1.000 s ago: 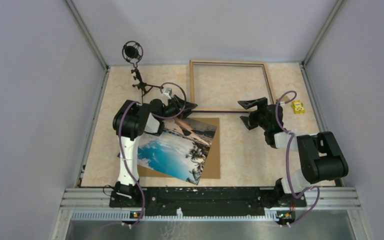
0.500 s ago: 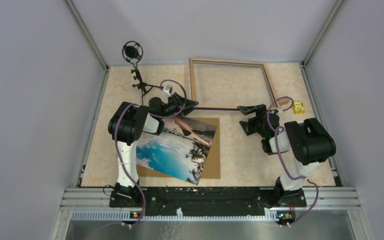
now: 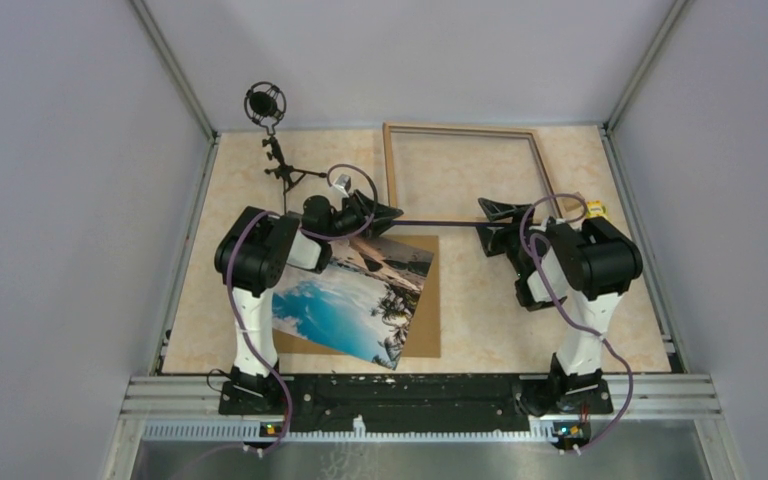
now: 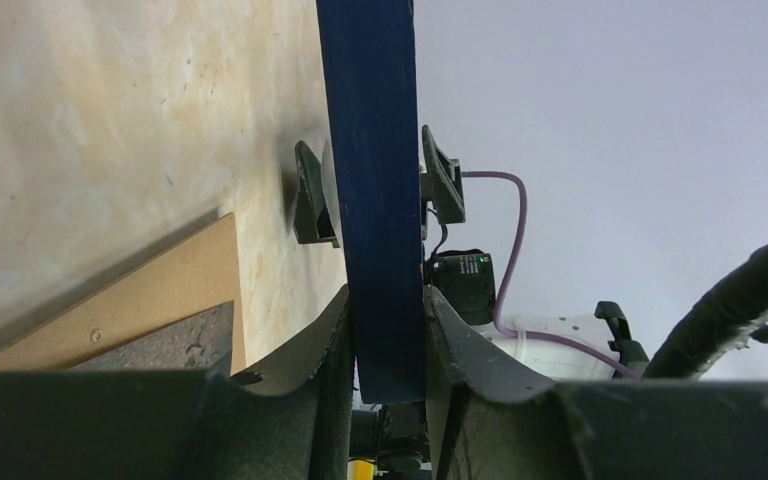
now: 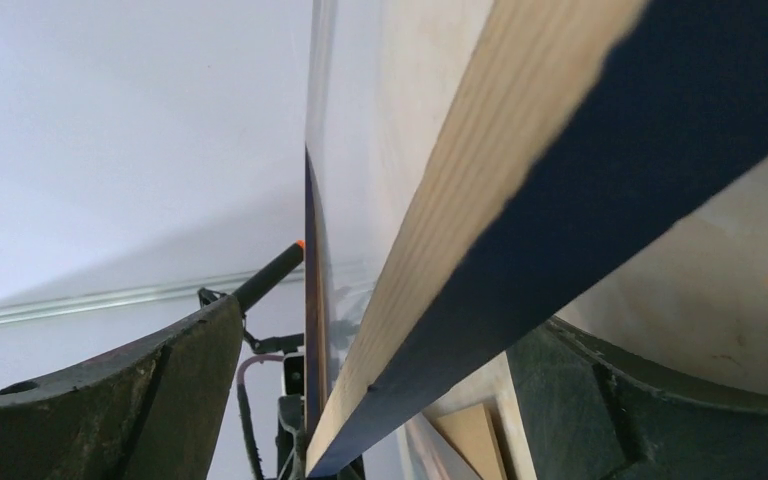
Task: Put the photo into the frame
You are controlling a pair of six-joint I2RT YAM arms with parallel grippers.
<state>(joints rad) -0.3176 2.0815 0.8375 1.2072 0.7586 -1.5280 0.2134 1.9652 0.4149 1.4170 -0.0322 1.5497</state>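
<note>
Overhead view. Beige marbled surface (image 3: 480,330), enclosed by plain grey walls (image 3: 70,200). Upper left: a black microphone (image 3: 265,103) in a round mount, on a small black tripod stand (image 3: 285,172) standing on the surface. Centre: a flat brown backing board (image 3: 429,300), partly covered, its right and lower edges exposed. Right of centre: a small yellow object (image 3: 597,212), partly covered. Bottom: an aluminium rail (image 3: 160,405) along the near edge.
</note>
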